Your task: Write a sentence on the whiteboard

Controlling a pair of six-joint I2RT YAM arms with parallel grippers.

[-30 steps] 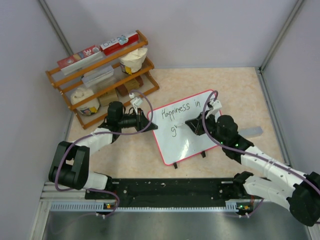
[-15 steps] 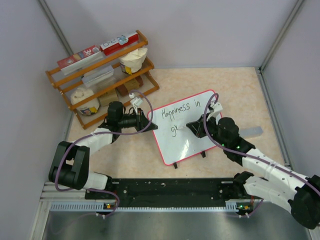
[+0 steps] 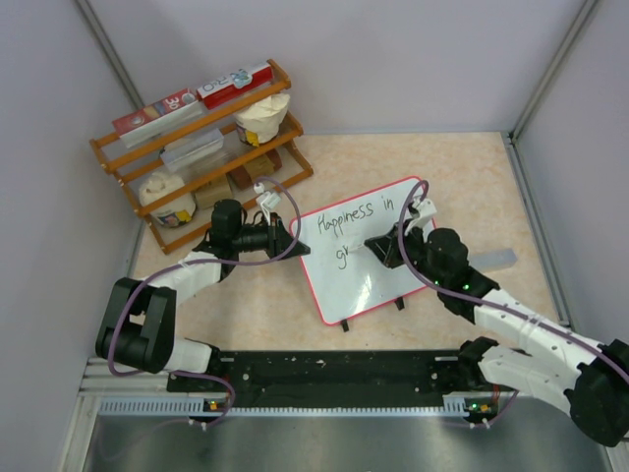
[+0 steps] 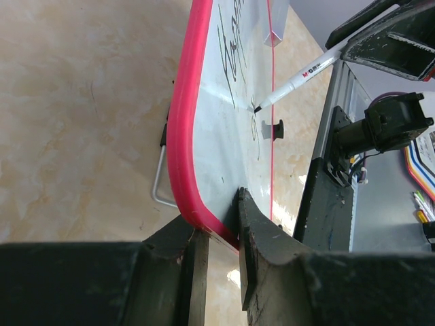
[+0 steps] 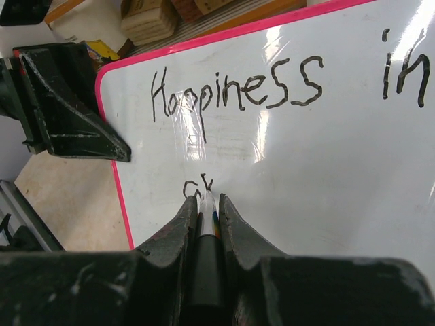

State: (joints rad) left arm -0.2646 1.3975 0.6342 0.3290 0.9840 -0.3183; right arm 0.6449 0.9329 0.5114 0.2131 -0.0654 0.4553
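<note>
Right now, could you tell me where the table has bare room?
Bare tabletop lies between whiteboard and back wall, and off its near-left corner. Crowded: the rack, and left pincer and right pincer at the board.

The whiteboard (image 5: 326, 170) reads "Happiness in"; the marker (image 4: 306, 71) reads "M&G".

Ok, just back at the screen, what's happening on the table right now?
The left gripper is clamped on the red rim of the glossy white rectangular whiteboard. The right gripper holds a white marker pen with its black tip on the board. The black handwritten sentence is partly done: "Happiness in" fills the first line, and only a couple of letters of the second line are written.
</note>
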